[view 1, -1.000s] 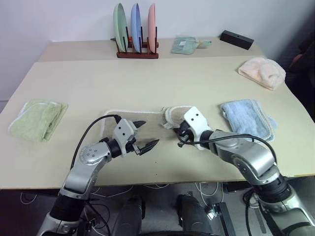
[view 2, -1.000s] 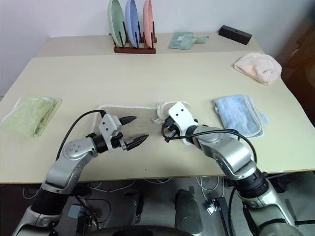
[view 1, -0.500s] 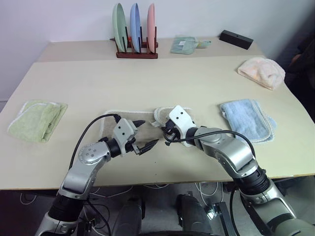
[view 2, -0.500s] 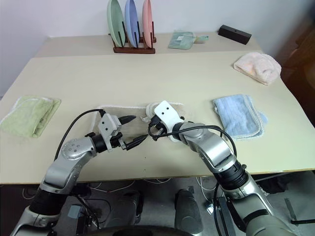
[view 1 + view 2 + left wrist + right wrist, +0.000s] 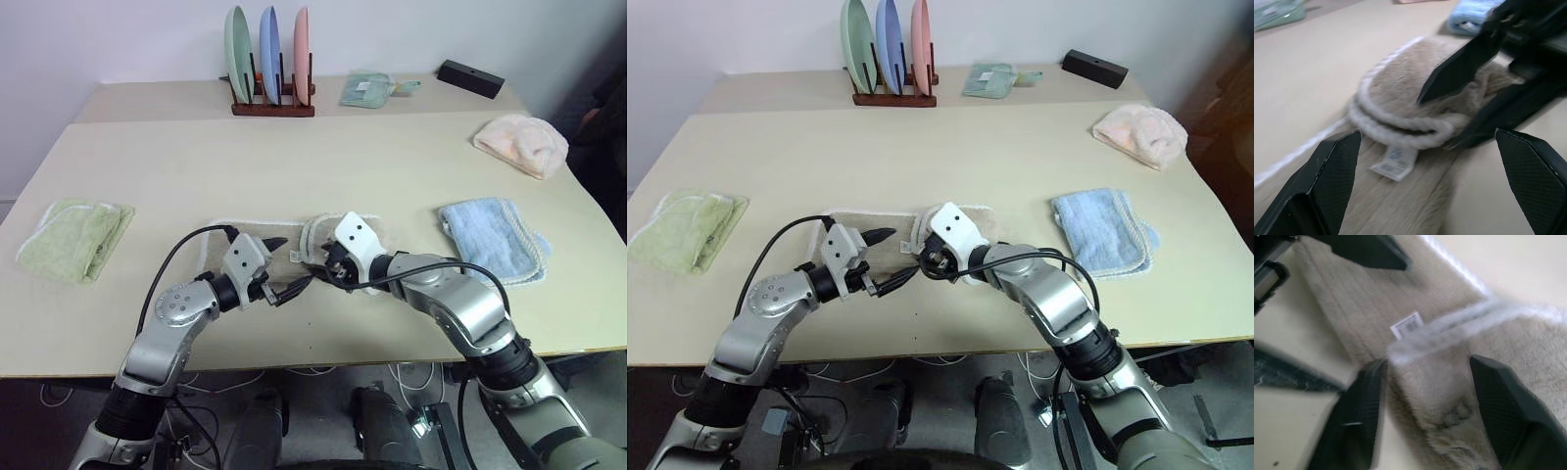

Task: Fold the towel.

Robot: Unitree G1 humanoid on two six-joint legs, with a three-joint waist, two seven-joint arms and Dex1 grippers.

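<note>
While folded, towel [image 5: 1444, 396] between right claw [image 5: 1425, 406] fingers

The towel [image 5: 257, 238] is beige terry with white piped edging, lying near the front edge of the tabletop [image 5: 294, 157]. Its left part lies flat, while its right end is doubled back over it in a rounded fold (a small white label [image 5: 1391, 164] shows just below that fold's piped edge).
</note>
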